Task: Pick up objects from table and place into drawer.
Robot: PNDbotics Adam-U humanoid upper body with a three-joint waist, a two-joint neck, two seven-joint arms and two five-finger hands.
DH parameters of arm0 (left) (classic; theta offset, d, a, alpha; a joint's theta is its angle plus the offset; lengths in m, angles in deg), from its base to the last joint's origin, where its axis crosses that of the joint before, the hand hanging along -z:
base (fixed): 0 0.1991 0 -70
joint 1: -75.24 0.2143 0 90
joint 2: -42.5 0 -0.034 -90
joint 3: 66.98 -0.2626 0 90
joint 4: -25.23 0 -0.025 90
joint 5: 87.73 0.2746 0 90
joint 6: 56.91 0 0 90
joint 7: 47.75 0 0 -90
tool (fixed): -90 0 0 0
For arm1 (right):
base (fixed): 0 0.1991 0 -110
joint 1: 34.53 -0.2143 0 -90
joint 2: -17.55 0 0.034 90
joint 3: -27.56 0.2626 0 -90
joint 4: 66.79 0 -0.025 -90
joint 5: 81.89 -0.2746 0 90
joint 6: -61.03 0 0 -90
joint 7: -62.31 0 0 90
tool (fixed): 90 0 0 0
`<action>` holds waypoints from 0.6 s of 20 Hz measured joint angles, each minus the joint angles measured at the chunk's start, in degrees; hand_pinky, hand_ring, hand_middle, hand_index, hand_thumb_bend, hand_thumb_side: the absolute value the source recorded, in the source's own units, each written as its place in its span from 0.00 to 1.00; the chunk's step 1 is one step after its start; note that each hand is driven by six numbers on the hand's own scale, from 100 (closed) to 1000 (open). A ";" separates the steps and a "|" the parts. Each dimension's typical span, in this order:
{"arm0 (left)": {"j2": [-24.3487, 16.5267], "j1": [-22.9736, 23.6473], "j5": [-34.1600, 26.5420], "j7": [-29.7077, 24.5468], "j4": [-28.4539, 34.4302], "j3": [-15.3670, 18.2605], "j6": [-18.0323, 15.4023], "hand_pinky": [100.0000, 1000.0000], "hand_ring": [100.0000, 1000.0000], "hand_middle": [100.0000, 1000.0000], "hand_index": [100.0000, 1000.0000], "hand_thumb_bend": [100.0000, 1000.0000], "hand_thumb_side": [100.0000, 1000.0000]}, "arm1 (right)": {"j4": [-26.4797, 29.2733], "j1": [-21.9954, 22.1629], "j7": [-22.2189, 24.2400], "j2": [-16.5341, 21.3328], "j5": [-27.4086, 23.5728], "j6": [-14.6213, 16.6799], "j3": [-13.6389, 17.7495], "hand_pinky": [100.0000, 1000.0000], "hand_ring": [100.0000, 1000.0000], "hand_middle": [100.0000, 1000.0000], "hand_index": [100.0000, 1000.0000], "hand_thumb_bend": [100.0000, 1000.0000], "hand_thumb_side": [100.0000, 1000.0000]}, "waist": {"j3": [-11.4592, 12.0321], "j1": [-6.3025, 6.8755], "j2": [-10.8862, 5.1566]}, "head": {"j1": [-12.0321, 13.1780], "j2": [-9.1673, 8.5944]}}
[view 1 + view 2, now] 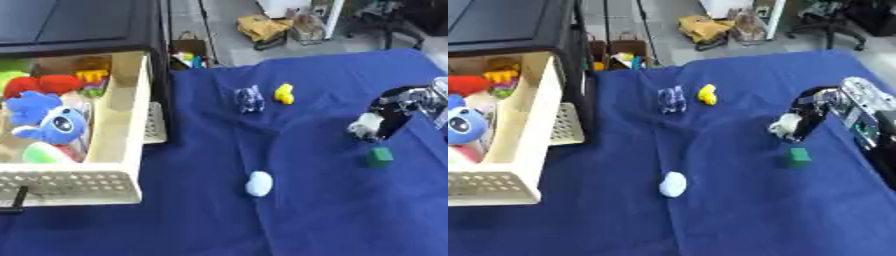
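My right hand (811, 112) comes in from the right over the blue cloth, fingers curled down, white at the tips and holding nothing. Just below it a green cube (379, 157) sits on the cloth. A yellow toy (283, 93) and a blue-and-white patterned thing (249, 99) lie mid-table towards the back. A pale blue-white ball (259, 183) lies nearer the front. The open cream drawer (122, 125) at the left holds a blue plush toy (48, 120), a red toy (44, 84) and other toys. A thin dark piece (17, 200) shows at the lower left edge, perhaps my left hand.
The drawer slides out of a black cabinet (79, 25) at the back left. Behind the table's far edge are bags and boxes (262, 27) on the floor. Folds run through the blue cloth (332, 215).
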 measured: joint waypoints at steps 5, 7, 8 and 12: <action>0.01 0.00 0.00 0.00 0.00 0.00 0.01 0.43 0.49 0.55 0.74 0.24 1.00 | -0.04 -0.09 -0.79 -0.09 0.00 -0.31 -0.03 0.82 0.88 0.57 0.79 0.17 0.30 | 0.00 0.00 0.03 | -0.04 -0.22; 0.01 0.00 0.00 0.00 0.00 0.00 0.02 0.43 0.49 0.55 0.74 0.24 1.00 | -0.05 -0.09 -1.19 -0.15 0.00 -0.51 -0.04 0.81 0.87 0.56 0.78 0.16 0.30 | 0.00 0.00 0.03 | -0.06 -0.31; 0.01 0.00 0.00 -0.01 0.00 0.00 0.02 0.43 0.49 0.55 0.74 0.24 1.00 | -0.05 -0.10 -1.40 -0.15 0.00 -0.58 -0.05 0.81 0.87 0.54 0.77 0.14 0.30 | 0.00 0.00 0.03 | -0.08 -0.32; 0.01 0.00 0.00 -0.06 0.00 -0.01 0.10 0.43 0.49 0.55 0.74 0.24 1.00 | -0.06 -0.13 -2.27 -0.16 0.00 -0.82 -0.16 0.80 0.85 0.50 0.74 0.13 0.29 | -0.02 -0.01 0.03 | -0.32 -0.32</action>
